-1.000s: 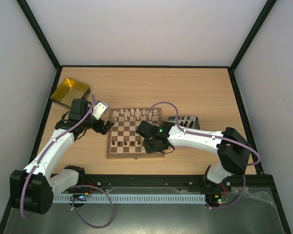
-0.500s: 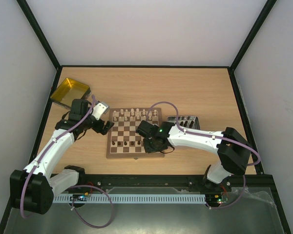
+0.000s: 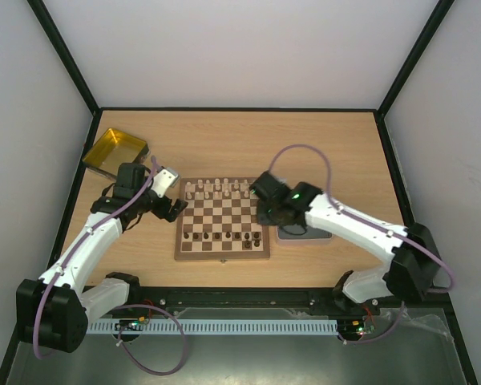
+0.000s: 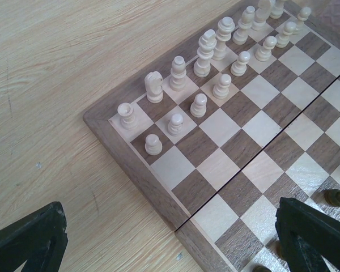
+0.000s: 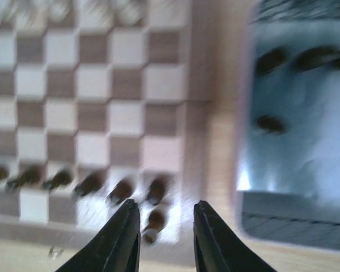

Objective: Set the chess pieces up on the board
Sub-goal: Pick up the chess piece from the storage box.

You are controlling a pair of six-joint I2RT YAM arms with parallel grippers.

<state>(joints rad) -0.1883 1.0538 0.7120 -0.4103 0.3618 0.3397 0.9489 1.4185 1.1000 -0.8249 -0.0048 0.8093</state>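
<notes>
The board (image 3: 222,255) lies mid-table. Cream chess pieces (image 3: 220,189) fill its far rows. Dark chess pieces (image 3: 217,236) stand along its near rows. My left gripper (image 3: 174,207) hovers open and empty at the board's left edge. In the left wrist view the gripper (image 4: 170,241) straddles the board's left edge, near the middle fold. My right gripper (image 3: 274,215) is open and empty above the board's right edge. In the blurred right wrist view the gripper (image 5: 165,232) is over a dark piece (image 5: 153,221) on the near corner squares. More dark pieces (image 5: 90,182) stand in a row to its left.
A grey metallic tray (image 3: 305,234) lies right of the board. It also shows in the right wrist view (image 5: 306,164), holding a few dark pieces (image 5: 271,123). A yellow translucent tray (image 3: 115,151) sits at the far left. Black frame rails edge the table.
My right gripper has risen from the board's near right squares and moved right and back toward the grey tray, uncovering dark pieces there. The left arm has not moved.
</notes>
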